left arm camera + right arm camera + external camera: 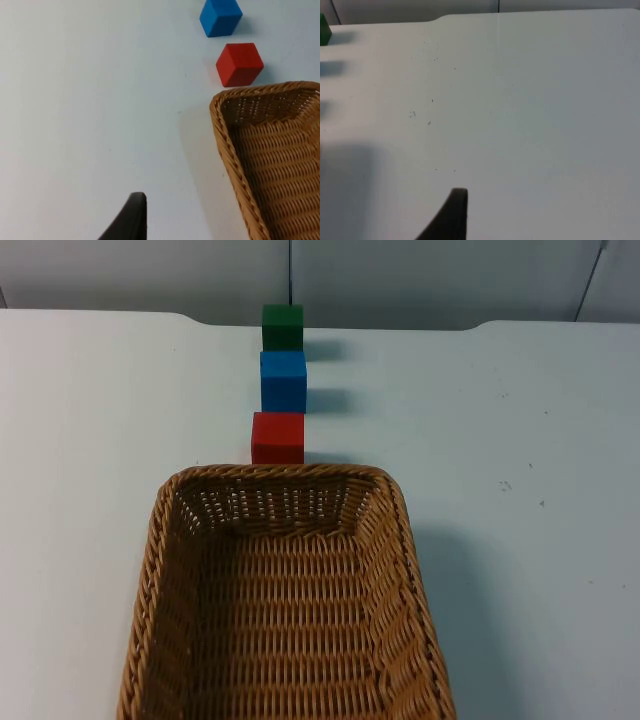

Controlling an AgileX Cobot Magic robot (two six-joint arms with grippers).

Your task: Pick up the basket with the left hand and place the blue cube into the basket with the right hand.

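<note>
Basket (285, 600) resting on the white table (520, 540), at 6 o'clock in the top view, nothing in it, not yet lifted. Blue cube (283, 381) at 12 o'clock from it, between a green cube (282, 327) beyond and a red cube (277, 437) just beside the far rim. Left gripper (131, 220) hanging over bare table beside the basket's left wall; right gripper (451, 215) waiting over bare table, well apart from the cubes. Cannot tell how far either pincer is open; nothing seen in their hold. Best to close on the left rim squarely, lift level, keep clear of the red cube. No brands, labels or writing to be read
</note>
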